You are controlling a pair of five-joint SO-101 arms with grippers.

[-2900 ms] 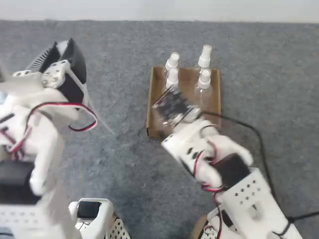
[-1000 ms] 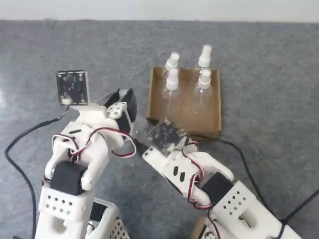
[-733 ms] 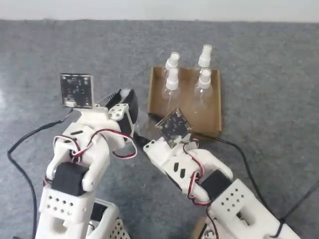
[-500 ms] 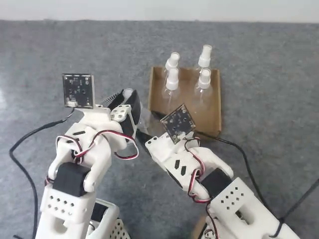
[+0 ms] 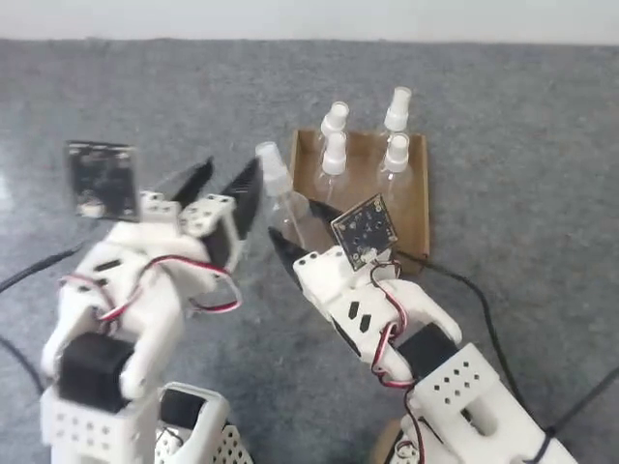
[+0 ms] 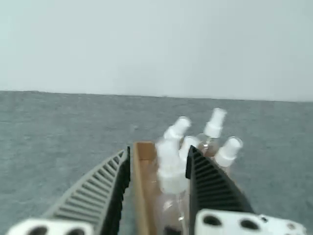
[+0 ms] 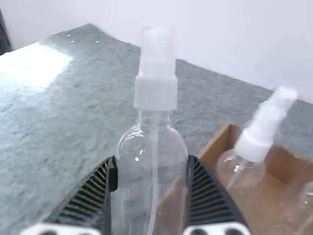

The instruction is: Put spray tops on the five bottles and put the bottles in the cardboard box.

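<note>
Right claw (image 5: 295, 232): clamped on the bottle (image 5: 288, 213), with one ribbed black finger on each side of its body.
Bottle: just outside the left edge of the box (image 5: 422, 203). Whether it touches the carpet (image 5: 503, 116) cannot be told.
Top (image 7: 155, 73): white plastic, a broad collar under a tall cap, seated on the held bottle's neck.
Left claw (image 5: 224, 176): half open and holding nothing, on the bottle's side away from the box and apart from it.
Four bottles (image 5: 334, 155): clear, round-shouldered and white-topped, standing two by two in the box's far half.
Box: a shallow brown cardboard tray with low walls.
Carpet: grey, with a short rough pile.
High view: takes in both arms and all four boxed bottles at once.
Right wrist view: shows the thin dip tube running down inside the held bottle, and a box corner with one boxed bottle beside it.
Left wrist view: shows the bottle and the box edge through the gap between the two parted fingers.
</note>
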